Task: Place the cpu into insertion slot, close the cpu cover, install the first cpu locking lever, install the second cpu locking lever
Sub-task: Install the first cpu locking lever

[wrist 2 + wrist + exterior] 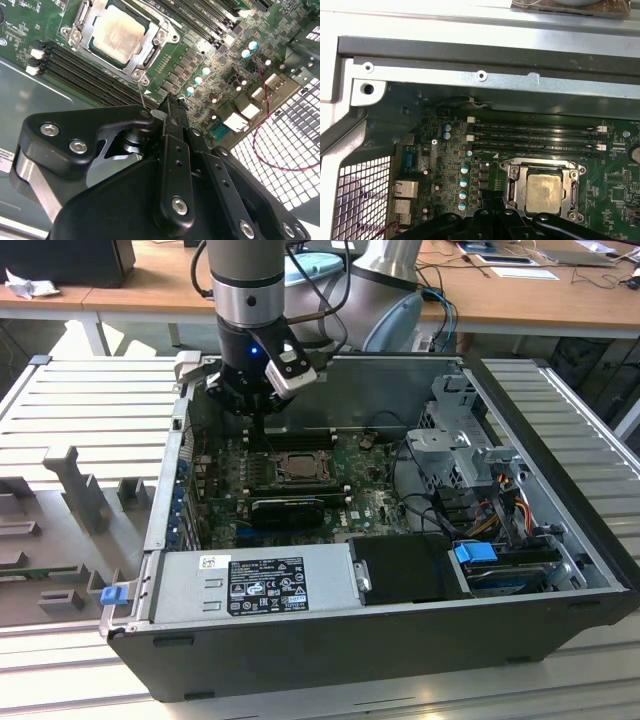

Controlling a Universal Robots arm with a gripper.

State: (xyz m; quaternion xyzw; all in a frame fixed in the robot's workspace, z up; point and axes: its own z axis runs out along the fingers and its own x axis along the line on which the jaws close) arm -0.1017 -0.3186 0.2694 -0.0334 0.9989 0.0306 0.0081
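Lab: cable-strewn desks [540,305], opened computer [300,645]

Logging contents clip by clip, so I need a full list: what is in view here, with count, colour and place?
computer case: one, black, open, on the ribbed grey table
motherboard: one, green, inside the case
insertion slot: one, dark with silvery rim, on the motherboard
cpu: one, dull silver, seated in the slot
cpu cover: one, silver frame, lying around the cpu
locking lever: one thin silver wire, raised from the slot's corner
memory slots: several, black, alongside the slot
power supply: one, silver, at the case's near wall in the exterior view
gripper: one, black, shut, tip beside the raised lever
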